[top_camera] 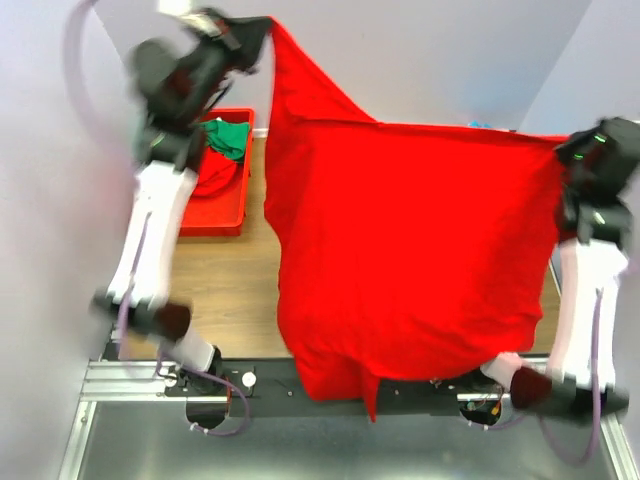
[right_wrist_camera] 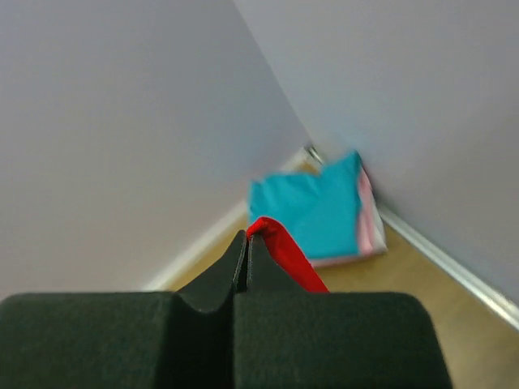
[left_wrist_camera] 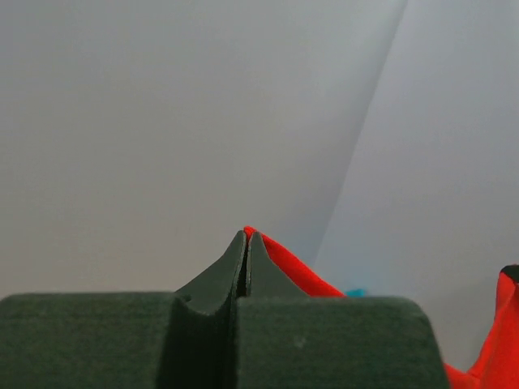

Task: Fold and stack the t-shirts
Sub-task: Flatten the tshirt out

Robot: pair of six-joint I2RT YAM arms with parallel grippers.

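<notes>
A bright red t-shirt (top_camera: 400, 250) hangs spread in the air between my two arms, high over the wooden table (top_camera: 235, 290). My left gripper (top_camera: 262, 30) is shut on its upper left corner, the cloth (left_wrist_camera: 284, 263) poking out past the tips (left_wrist_camera: 246, 235). My right gripper (top_camera: 570, 148) is shut on the upper right corner; a red fold (right_wrist_camera: 284, 251) comes out of the closed tips (right_wrist_camera: 246, 237). A folded teal t-shirt (right_wrist_camera: 312, 207) lies on a pink one (right_wrist_camera: 369, 219) in the far right corner. A green t-shirt (top_camera: 228, 137) lies in the red bin.
The red plastic bin (top_camera: 215, 215) stands at the table's back left. White walls close in at the back and both sides. The hanging shirt hides most of the table's middle and right. A metal rail (top_camera: 130, 380) carries the arm bases at the near edge.
</notes>
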